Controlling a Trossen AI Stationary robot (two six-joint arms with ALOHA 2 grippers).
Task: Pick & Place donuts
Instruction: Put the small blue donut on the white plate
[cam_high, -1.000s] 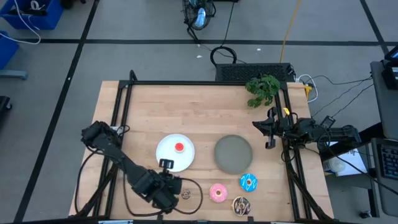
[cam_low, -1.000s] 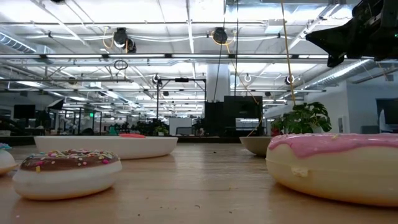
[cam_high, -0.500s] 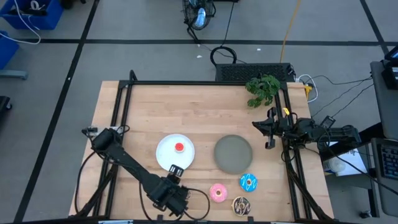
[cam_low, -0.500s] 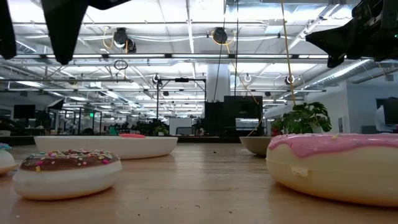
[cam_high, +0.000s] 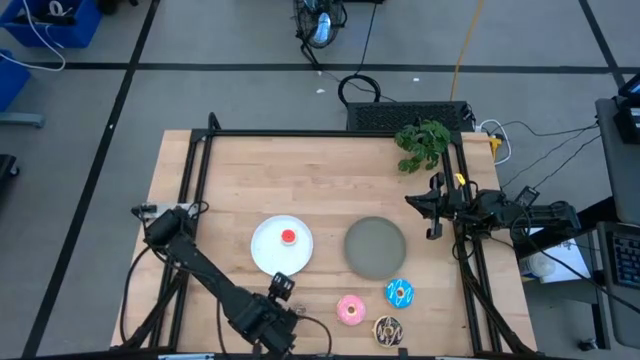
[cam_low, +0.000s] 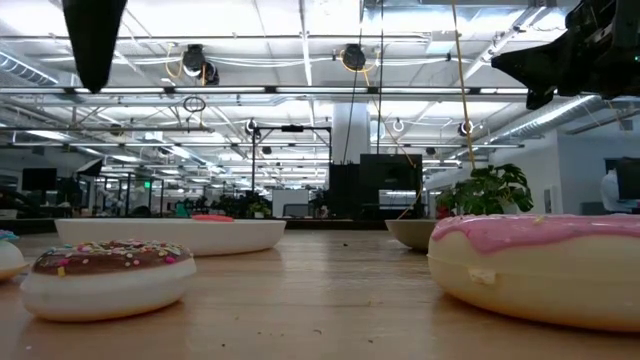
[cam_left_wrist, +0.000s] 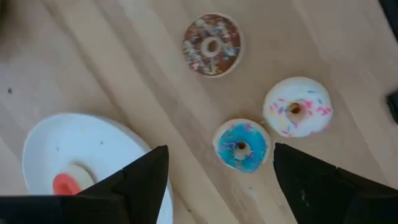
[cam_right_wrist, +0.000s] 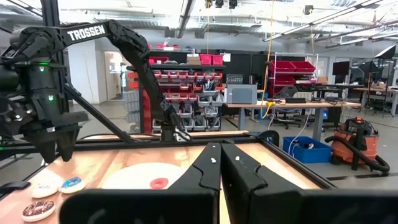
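We see the left gripper (cam_left_wrist: 214, 180) hanging over the near edge of the table (cam_high: 300, 180), left of centre, its jaws spread apart and holding nothing. Under it, in its wrist view, lie three small donuts on the bare wood — a blue donut (cam_left_wrist: 241, 145) between the fingers, a white donut (cam_left_wrist: 297, 109) just beside it, and a brown donut (cam_left_wrist: 212, 44) a little apart.

A small red donut (cam_high: 288, 237) rests on the white plate (cam_high: 268, 255), which stands beside the grey plate (cam_high: 375, 247) near the table's middle.

To the near right of the grey plate sit the three larger ones: the pink donut (cam_high: 351, 309), the blue sprinkled donut (cam_high: 399, 293) and the chocolate donut (cam_high: 388, 329), close together but apart.

The right gripper (cam_right_wrist: 221, 163) waits raised at the table's right edge near the green plant (cam_high: 422, 143) — its jaws clenched, empty.
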